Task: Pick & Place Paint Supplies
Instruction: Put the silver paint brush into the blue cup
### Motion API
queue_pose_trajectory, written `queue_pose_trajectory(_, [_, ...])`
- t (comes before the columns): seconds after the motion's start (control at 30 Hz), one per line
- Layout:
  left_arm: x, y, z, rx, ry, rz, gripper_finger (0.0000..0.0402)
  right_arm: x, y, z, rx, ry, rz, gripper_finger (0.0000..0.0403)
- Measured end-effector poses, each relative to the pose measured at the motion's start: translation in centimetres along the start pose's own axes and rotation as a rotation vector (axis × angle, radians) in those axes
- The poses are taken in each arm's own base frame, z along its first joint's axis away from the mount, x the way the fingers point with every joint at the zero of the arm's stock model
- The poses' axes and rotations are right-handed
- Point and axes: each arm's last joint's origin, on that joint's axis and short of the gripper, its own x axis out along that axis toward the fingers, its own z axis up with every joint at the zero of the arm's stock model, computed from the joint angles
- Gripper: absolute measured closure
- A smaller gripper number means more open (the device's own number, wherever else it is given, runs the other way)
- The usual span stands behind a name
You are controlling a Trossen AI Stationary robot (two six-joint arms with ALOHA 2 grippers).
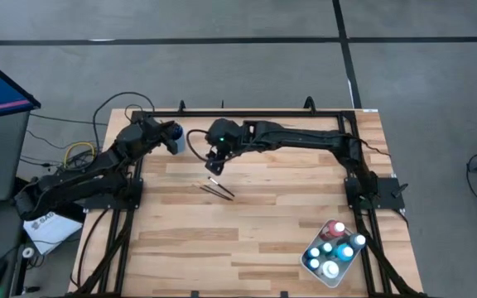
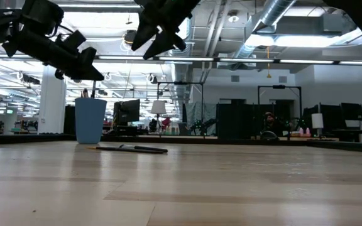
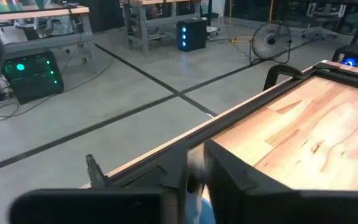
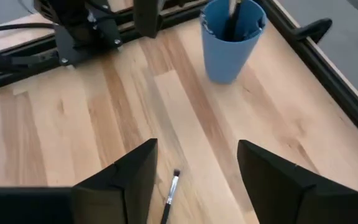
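Pale wood bench [image 1: 247, 240], open workshop behind; one blue cup [image 4: 230, 38], two brushes [image 1: 218, 190]. Right tool [image 4: 194, 180] part open, empty; left tool's [image 1: 172, 136] opening unclear.

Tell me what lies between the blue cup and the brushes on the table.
Nothing but bare wood. The right wrist view shows clear boards from the blue cup down to the brush; the high view agrees.

Blue cup [image 4: 232, 38] beyond black right claw [image 4: 194, 180]; dark brush [image 4: 168, 202] with silver band between its fingers.
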Motion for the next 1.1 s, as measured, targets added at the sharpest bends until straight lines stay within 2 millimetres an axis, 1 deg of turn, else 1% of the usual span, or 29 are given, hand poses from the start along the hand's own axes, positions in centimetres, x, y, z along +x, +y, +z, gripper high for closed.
queue_pose_trajectory(0.2, [0.0, -0.1, 0.0, -0.013, 0.001, -0.034, 0.0279, 0.1, -0.6, -0.5, 0.02, 0.055, -0.042, 0.0178])
queue_pose_trajectory(0.27, [0.0, -0.1, 0.3, -0.015, -0.006, -0.037, 0.0251, 0.2, -0.8, -0.9, 0.024, 0.093, -0.055, 0.0175])
queue_pose_trajectory(0.33, [-0.1, -0.2, 1.3, -0.022, -0.037, -0.041, 0.0224, 1.4, -0.6, -1.4, 0.048, 0.113, -0.06, 0.0173])
queue_pose_trajectory(0.4, [-0.3, -0.2, 2.6, -0.031, -0.077, -0.044, 0.02, 2.2, -0.6, -2.6, 0.052, 0.2, -0.078, 0.0174])
queue_pose_trajectory(0.5, [-0.7, -0.3, 4.5, -0.056, -0.133, -0.074, 0.0175, 4.0, 0.2, -3.2, 0.048, 0.208, -0.064, 0.0179])
queue_pose_trajectory(0.53, [-0.8, -0.3, 5.2, -0.066, -0.155, -0.091, 0.017, 4.6, 0.3, -3.9, 0.047, 0.245, -0.065, 0.018])
queue_pose_trajectory(0.63, [-1.3, -0.5, 7.0, -0.075, -0.207, -0.143, 0.0161, 7.3, 1.0, -5.4, 0.049, 0.297, -0.062, 0.0185])
queue_pose_trajectory(0.73, [-2.0, -0.7, 8.6, -0.091, -0.257, -0.172, 0.0159, 9.2, 1.6, -6.7, 0.05, 0.347, -0.058, 0.0185])
queue_pose_trajectory(0.83, [-2.9, -0.6, 10.2, -0.12, -0.319, -0.19, 0.016, 10.8, 2.1, -7.9, 0.057, 0.387, -0.034, 0.0185])
queue_pose_trajectory(0.93, [-3.9, -0.5, 11.4, -0.128, -0.373, -0.198, 0.0163, 12.3, 2.1, -9.1, 0.06, 0.429, -0.049, 0.0186])
queue_pose_trajectory(1.1, [-5.4, -0.1, 12.6, -0.117, -0.445, -0.194, 0.0167, 13.7, 2.0, -10.2, 0.072, 0.454, -0.063, 0.0185])
